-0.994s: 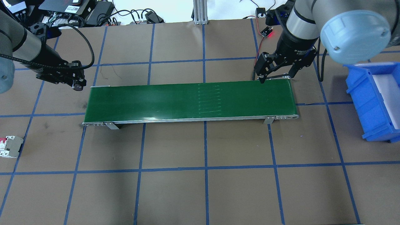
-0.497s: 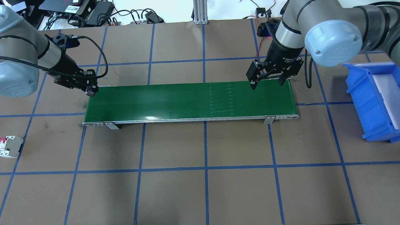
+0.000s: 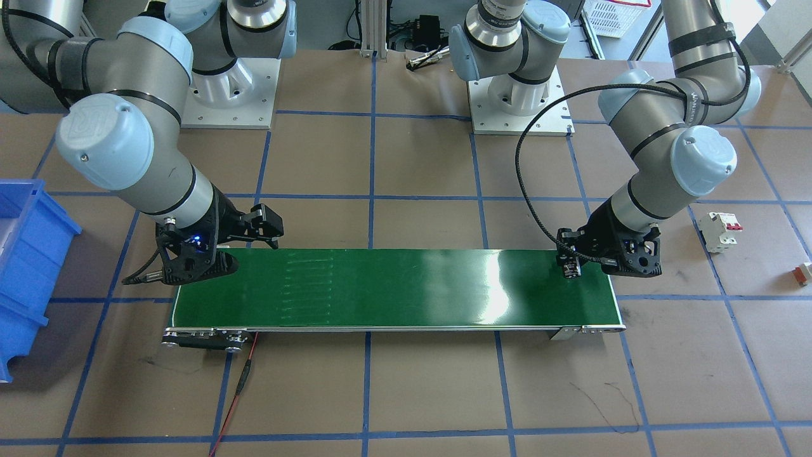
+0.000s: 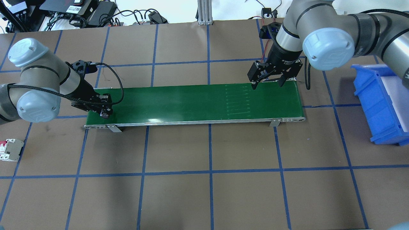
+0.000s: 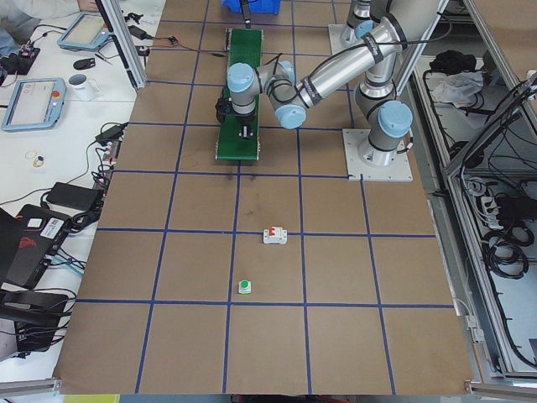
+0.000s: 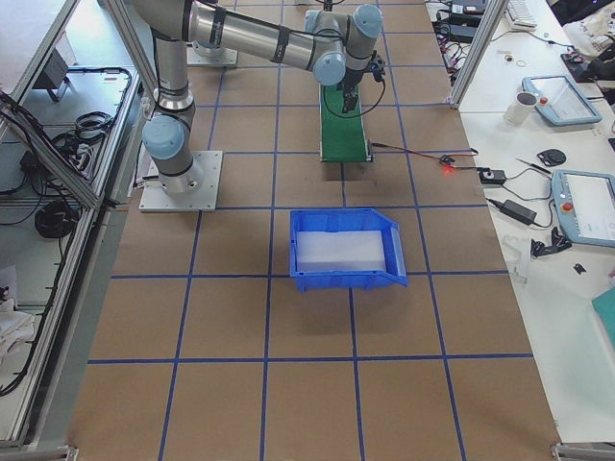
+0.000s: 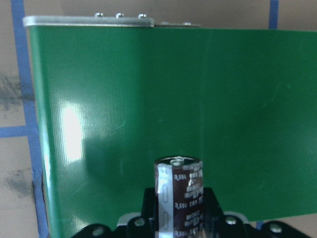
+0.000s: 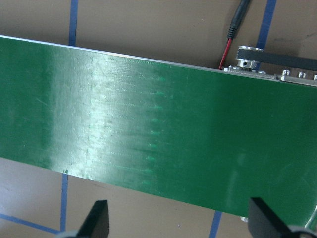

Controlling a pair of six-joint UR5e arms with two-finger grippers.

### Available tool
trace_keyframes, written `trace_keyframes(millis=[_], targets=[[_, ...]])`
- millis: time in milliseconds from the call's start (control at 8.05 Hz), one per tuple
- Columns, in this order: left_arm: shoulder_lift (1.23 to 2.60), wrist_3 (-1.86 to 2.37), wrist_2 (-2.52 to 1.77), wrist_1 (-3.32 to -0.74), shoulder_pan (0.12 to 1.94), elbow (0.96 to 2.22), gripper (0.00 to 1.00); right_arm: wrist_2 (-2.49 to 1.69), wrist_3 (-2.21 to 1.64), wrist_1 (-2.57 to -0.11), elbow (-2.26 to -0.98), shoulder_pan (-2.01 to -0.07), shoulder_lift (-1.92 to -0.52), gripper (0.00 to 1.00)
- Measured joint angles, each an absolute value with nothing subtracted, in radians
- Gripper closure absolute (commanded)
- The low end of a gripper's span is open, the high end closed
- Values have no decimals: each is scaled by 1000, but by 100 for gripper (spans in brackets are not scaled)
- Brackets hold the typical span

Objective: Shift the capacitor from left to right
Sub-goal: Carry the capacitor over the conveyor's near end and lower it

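The capacitor (image 7: 179, 193), a stubby dark cylinder with a silvery end, stands upright in my left gripper (image 4: 104, 110), which is shut on it. The left gripper holds it low over the left end of the green conveyor belt (image 4: 191, 102), near the belt's front edge. The front-facing view shows the capacitor (image 3: 571, 270) at the belt's right end. My right gripper (image 4: 267, 83) hangs open over the far edge of the belt's right end. Nothing is between its fingertips (image 8: 96, 220) in the right wrist view, only the belt (image 8: 148, 124) below.
A blue bin (image 4: 380, 102) stands on the table right of the belt. A white circuit breaker (image 4: 11, 149) with red switches lies on the table left of the belt. A small orange-and-white block (image 3: 803, 271) lies beyond it. A red wire (image 3: 238, 387) trails from the belt's motor end.
My left arm has carried the capacitor from off the belt's far left corner to over the belt's left end. My right gripper has shifted a little leftward along the belt's far edge.
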State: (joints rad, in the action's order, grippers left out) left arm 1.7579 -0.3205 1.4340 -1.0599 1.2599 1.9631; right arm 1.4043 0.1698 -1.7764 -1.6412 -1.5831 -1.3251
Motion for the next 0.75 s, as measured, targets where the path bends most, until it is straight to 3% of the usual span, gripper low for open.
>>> trace_keyframes(millis=[746], targets=[[1771, -289, 1439, -1039, 1261, 1972, 100, 1370, -23, -1943, -1640, -1583, -1237, 0]])
